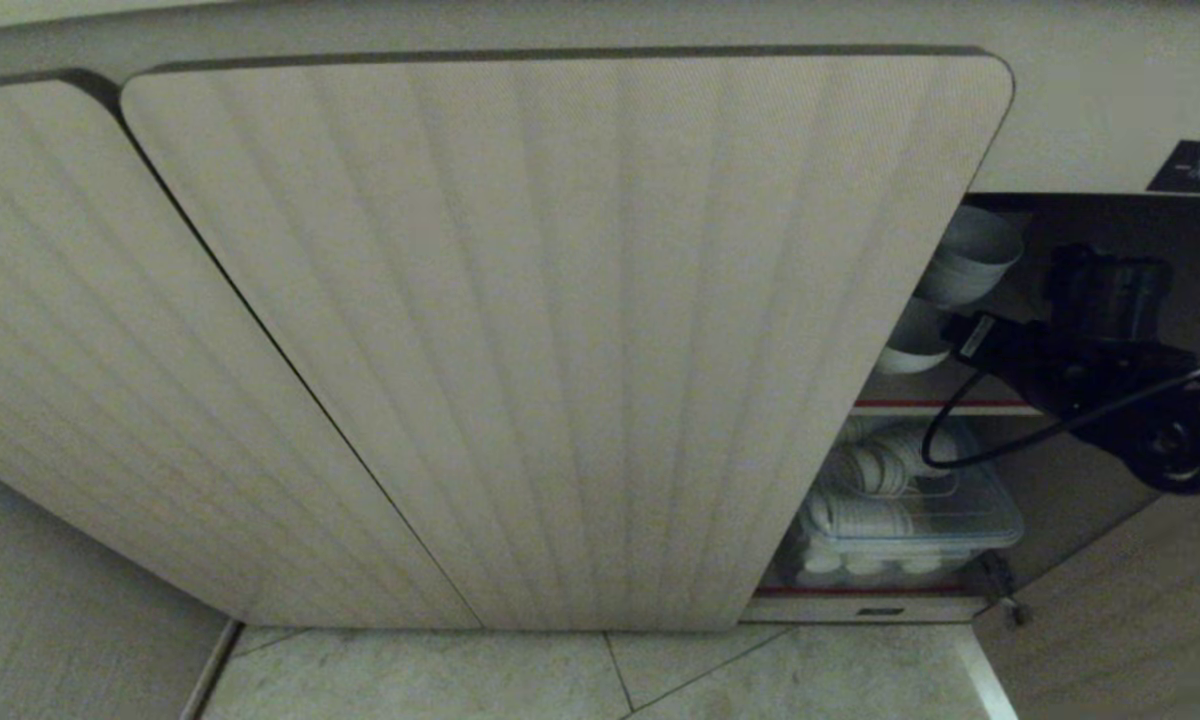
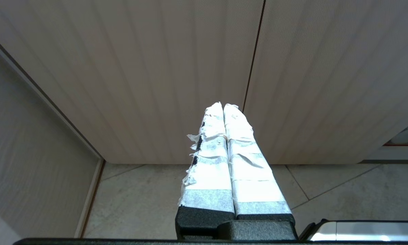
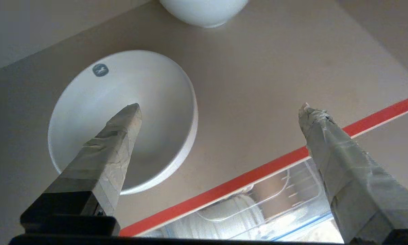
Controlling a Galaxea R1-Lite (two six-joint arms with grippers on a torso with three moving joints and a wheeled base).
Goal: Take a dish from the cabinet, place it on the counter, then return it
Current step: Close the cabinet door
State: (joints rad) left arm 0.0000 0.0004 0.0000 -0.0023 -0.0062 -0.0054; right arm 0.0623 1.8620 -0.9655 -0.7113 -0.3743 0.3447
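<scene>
Right gripper (image 3: 219, 109) spread wide, holding nothing, over cabinet's red-edged shelf (image 3: 258, 172); one finger (image 3: 114, 143) above the bowl (image 3: 122, 112) on that shelf. Second bowl (image 3: 204, 12) further back. Left gripper (image 2: 223, 107) pressed closed, facing cabinet door (image 2: 176, 68).

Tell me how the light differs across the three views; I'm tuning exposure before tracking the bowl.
Head view: dim, the open cabinet in deep shadow, the right gripper a near silhouette. Left wrist view: bright, the tape on the left gripper washed out white. Right wrist view: even light, the bowl clear with soft shading inside, and glare on the clear plastic bin below the shelf.
</scene>
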